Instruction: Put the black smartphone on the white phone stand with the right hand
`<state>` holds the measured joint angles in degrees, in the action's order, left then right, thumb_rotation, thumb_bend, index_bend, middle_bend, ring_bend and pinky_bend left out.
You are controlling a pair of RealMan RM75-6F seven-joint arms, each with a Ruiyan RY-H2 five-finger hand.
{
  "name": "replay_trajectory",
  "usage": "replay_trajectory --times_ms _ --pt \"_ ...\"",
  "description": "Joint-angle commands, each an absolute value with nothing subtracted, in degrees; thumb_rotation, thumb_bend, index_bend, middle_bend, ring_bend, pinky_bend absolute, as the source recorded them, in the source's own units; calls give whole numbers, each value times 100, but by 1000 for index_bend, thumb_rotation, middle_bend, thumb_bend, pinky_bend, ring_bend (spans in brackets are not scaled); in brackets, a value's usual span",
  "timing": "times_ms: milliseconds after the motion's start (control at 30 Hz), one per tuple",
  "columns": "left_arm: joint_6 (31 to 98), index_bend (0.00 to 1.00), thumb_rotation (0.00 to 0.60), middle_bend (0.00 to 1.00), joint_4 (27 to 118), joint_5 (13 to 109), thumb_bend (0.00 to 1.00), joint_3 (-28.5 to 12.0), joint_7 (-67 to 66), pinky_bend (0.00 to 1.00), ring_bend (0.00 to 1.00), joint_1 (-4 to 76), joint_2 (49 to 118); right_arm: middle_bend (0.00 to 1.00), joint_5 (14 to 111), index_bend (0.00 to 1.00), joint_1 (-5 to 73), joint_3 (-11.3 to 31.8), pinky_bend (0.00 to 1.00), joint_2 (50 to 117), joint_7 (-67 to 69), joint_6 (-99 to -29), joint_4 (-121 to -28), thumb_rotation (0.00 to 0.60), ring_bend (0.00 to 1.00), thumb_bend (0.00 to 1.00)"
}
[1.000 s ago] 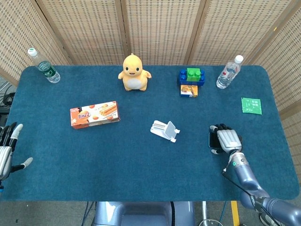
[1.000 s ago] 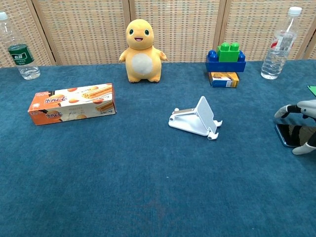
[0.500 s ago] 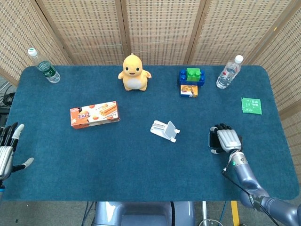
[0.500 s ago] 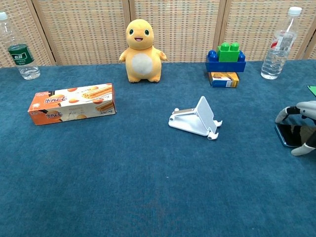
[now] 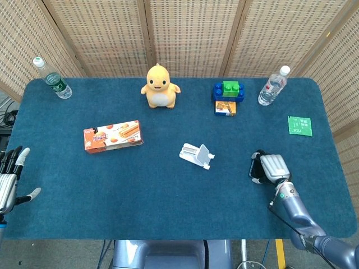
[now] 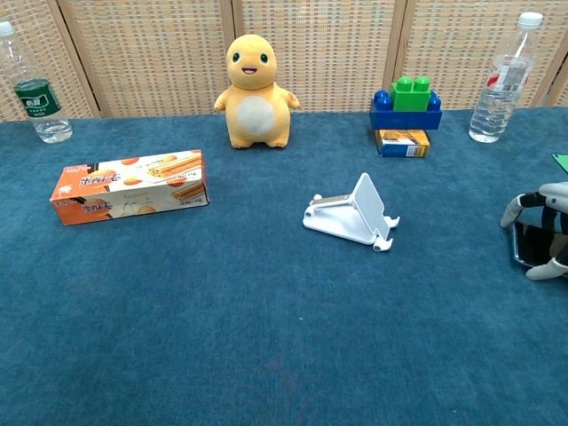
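The black smartphone [image 5: 254,167] sits at the right of the blue table, mostly hidden under my right hand [image 5: 272,167]. In the chest view the phone [image 6: 532,244] shows at the right edge, its near side tipped up, with the right hand [image 6: 550,229] gripping it between fingers and thumb. The white phone stand [image 5: 196,154] stands near the table's middle, well to the left of that hand, and nothing rests on it [image 6: 355,211]. My left hand [image 5: 8,180] hangs at the table's left edge with fingers spread, holding nothing.
An orange biscuit box [image 5: 113,135] lies left of the stand. A yellow plush toy [image 5: 160,86], blue and green bricks [image 5: 229,91] above a small orange box, and two water bottles [image 5: 272,86] [image 5: 51,78] line the back. A green packet [image 5: 299,125] lies at the right.
The right hand has closed on the phone and shifted slightly right and toward me; the phone's near side now looks tipped up. The left hand has barely moved.
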<state>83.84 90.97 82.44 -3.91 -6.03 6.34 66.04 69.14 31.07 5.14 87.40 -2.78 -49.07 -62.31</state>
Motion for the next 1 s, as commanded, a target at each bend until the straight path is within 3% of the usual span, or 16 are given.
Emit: replay_trajectory --times_ms 33,533,1000 --pt "8390 0 600 0 9101 8250 0 -390 -600 0 0 632 6602 561 7128 488 3030 537 507 8603 -17 -5153 -6405 600 480 508" --pt "8365 0 600 0 9105 8250 0 -383 -509 0 0 636 6559 561 7964 488 3010 1131 507 7836 936 -6509 -7937 600 480 507" --pt "8224 0 600 0 9092 8129 0 -437 -303 0 0 689 6475 556 7528 488 3498 1900 517 8644 934 -6819 -8311 600 480 513"
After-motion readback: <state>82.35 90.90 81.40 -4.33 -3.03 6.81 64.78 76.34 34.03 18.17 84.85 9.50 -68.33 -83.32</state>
